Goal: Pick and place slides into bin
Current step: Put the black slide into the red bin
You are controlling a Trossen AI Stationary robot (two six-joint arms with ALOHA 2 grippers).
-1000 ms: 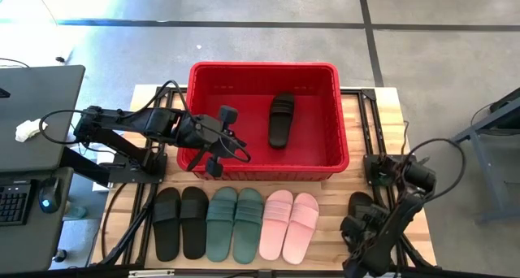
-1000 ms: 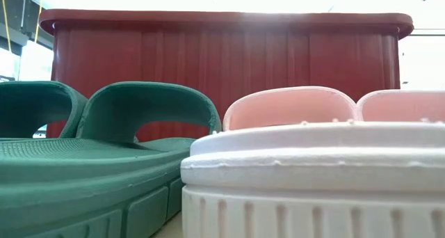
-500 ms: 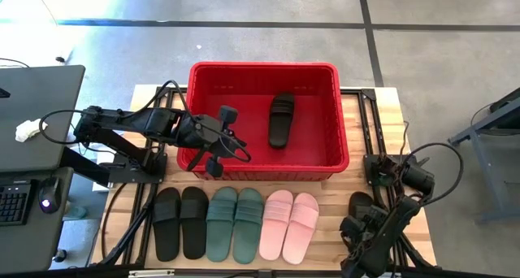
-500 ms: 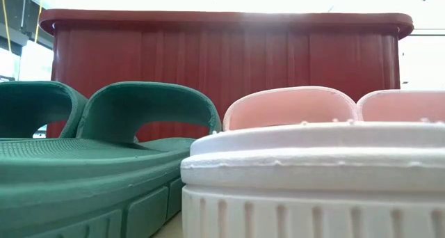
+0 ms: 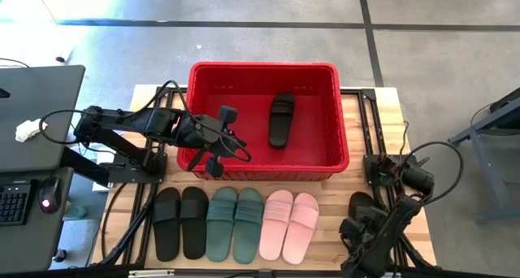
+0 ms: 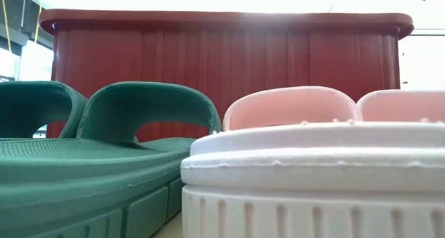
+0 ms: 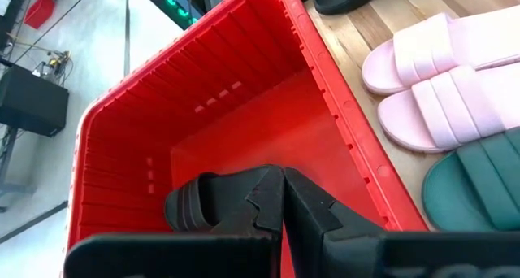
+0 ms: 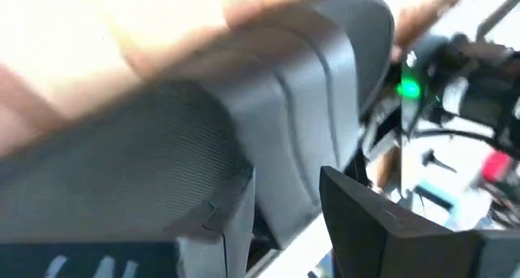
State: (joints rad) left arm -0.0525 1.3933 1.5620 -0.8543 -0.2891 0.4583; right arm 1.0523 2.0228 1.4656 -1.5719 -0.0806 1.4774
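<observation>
The red bin (image 5: 264, 67) stands at the table's far middle with one black slide (image 5: 281, 119) lying flat on its floor. A black pair (image 5: 180, 223), a sage-green pair (image 5: 234, 223) and a pale pink pair (image 5: 290, 223) lie side by side on their soles in front of the bin. My left gripper (image 5: 233, 145) hangs shut and empty over the bin's near left corner. My right gripper (image 5: 361, 221) is at the table's near right, at another black slide (image 5: 361, 202). The arm partly covers that slide. My right gripper is part open above the black slide, by the strap (image 8: 286, 198), and does not hold it yet. The view is blurred and very close, so I cannot tell whether the slide lies on the table.
The bin's thick rim (image 7: 341, 115) and walls stand high above the table. The low view shows only the green (image 6: 104, 147) and pink (image 6: 306, 106) slides against the bin wall (image 6: 222, 50). A desk with a keyboard stands left of the table.
My right arm's elbow has shifted a little toward the table's near edge. My left arm and the slides on the table have kept still.
</observation>
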